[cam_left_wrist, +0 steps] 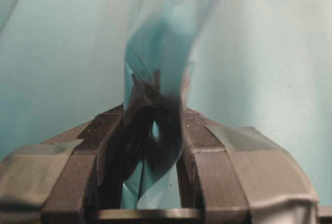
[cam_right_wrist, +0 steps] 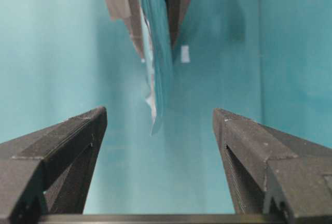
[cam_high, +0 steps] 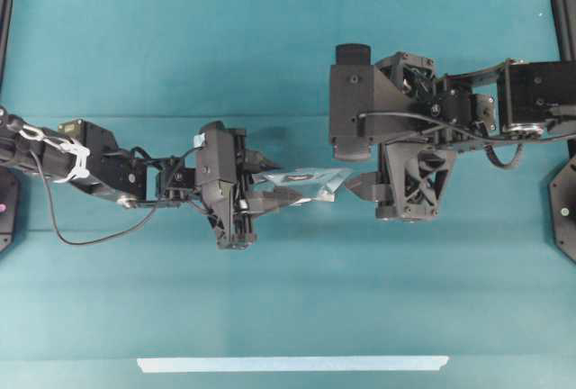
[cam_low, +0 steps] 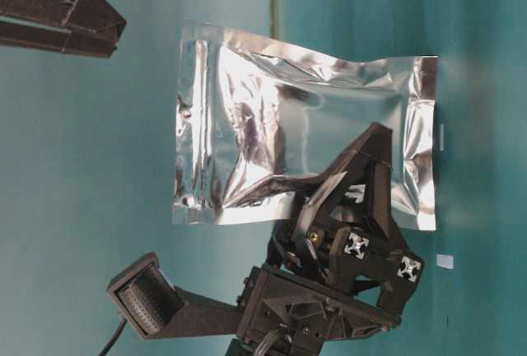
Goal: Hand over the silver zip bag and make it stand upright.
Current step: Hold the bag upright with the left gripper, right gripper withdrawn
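Observation:
The silver zip bag (cam_high: 306, 182) hangs in the air between the two arms, crinkled and shiny (cam_low: 305, 125). My left gripper (cam_high: 281, 179) is shut on one edge of it. In the left wrist view the bag (cam_left_wrist: 155, 53) stands edge-on, pinched between both fingers (cam_left_wrist: 207, 146). My right gripper (cam_right_wrist: 160, 114) faces the bag's free end (cam_right_wrist: 158, 53) with its jaws wide open and nothing between them. The bag's end comes close to the right fingertips (cam_right_wrist: 98, 123) without touching. In the table-level view the left gripper (cam_low: 370, 138) clamps the bag by one edge.
A long pale tape strip (cam_high: 292, 364) lies along the front of the teal table (cam_high: 180, 65). A tiny white tag (cam_low: 445, 261) rests on the table below the bag (cam_right_wrist: 185, 54). Black frame posts (cam_high: 564, 11) stand at the table's sides.

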Available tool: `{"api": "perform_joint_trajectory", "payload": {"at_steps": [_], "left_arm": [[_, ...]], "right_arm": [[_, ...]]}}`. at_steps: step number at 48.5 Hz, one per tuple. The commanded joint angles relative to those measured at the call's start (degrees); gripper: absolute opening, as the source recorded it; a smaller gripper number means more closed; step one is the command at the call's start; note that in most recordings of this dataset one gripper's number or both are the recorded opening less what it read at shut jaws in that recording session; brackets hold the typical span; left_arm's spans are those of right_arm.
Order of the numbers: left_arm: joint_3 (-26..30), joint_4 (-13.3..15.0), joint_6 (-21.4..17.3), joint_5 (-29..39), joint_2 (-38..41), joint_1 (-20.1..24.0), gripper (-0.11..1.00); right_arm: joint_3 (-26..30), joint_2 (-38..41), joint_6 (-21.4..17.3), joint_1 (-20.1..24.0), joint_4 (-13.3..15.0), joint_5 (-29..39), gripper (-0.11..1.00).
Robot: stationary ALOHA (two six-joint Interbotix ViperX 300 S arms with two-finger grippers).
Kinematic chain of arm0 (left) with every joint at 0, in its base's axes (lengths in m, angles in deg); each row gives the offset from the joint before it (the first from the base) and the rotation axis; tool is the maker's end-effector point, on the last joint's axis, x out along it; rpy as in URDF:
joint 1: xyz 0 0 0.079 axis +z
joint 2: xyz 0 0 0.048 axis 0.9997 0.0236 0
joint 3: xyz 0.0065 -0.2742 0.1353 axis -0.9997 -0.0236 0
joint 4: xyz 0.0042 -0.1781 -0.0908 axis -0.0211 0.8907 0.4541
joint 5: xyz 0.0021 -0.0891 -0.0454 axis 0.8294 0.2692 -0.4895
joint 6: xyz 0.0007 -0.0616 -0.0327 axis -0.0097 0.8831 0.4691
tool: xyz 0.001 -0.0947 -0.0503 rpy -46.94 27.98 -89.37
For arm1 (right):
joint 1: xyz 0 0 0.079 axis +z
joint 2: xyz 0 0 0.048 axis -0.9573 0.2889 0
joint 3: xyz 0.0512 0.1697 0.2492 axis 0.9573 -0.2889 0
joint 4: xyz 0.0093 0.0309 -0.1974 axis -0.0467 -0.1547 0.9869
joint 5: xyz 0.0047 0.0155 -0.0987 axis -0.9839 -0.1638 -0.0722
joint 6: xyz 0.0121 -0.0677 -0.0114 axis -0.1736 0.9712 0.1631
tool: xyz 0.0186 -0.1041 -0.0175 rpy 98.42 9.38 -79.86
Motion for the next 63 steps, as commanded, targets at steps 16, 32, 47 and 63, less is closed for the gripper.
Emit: {"api": "perform_joint_trajectory", "payload": {"at_steps": [16,32,47,63], "left_arm": [[-0.09,0.0,0.0,0.44,-0.18,-0.35,0.27],[-0.09,-0.09,0.0,0.53,-0.18,-0.35,0.27],[0.0,-0.09,0.0,0.53,-0.18,-0.35,0.27],[0.0,-0.09,0.0,0.53,-0.18,-0.35,0.27]], "right_arm": [[0.18,-1.41,-0.44,0.26,-0.09,-0.44,0.86],[0.18,-1.41,-0.44,0.35,-0.09,-0.79,0.86],[0.18,-1.41,-0.44,0.35,0.0,-0.97,0.86],[0.18,-1.41,-0.62,0.26,-0.09,-1.41,0.86]]}}
